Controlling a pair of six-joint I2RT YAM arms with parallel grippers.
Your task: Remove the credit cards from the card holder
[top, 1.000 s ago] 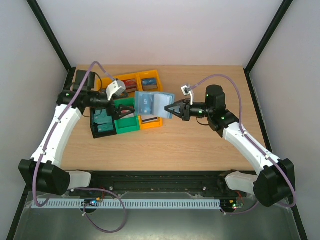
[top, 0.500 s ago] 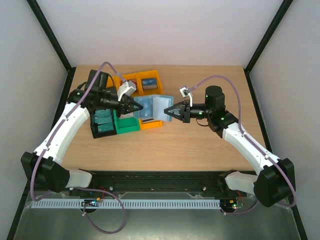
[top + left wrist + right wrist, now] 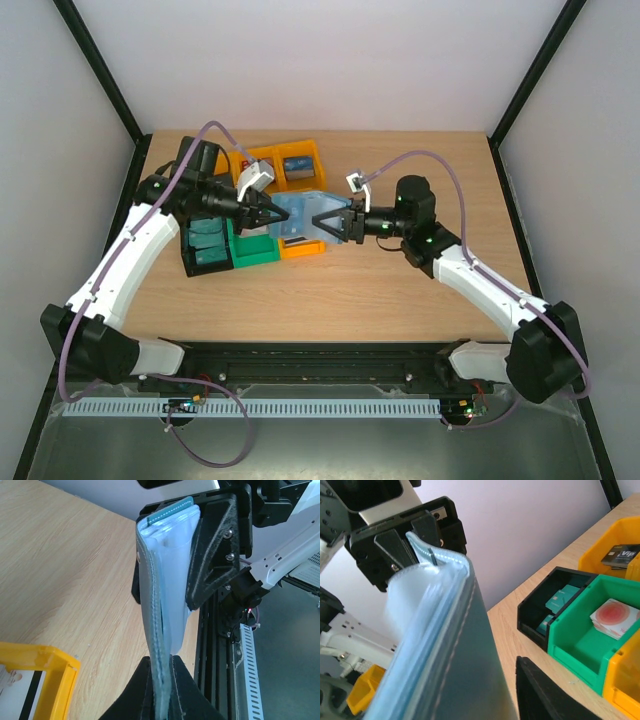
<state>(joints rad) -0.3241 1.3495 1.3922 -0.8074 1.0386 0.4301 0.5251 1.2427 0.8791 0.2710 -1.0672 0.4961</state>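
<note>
Right gripper (image 3: pixel 322 220) has slid in toward the left gripper (image 3: pixel 161 667), with the holder (image 3: pixel 297 213) strung between them off the table (image 3: pixel 400 290).

Left one's pinched tight on the holder's stitched edge, I'd guess to anchor it so the sleeves fan open. Right one sits at the opposite edge. There's a gap beside one black finger, so I'd say it's letting go. Holder looks floppy, with teal trim and pale see-through pockets. Cards (image 3: pixel 612 616), thin and flat, lie in the green bin (image 3: pixel 570 645) and black bin (image 3: pixel 532 612); can't see any left in the sleeves.
</note>
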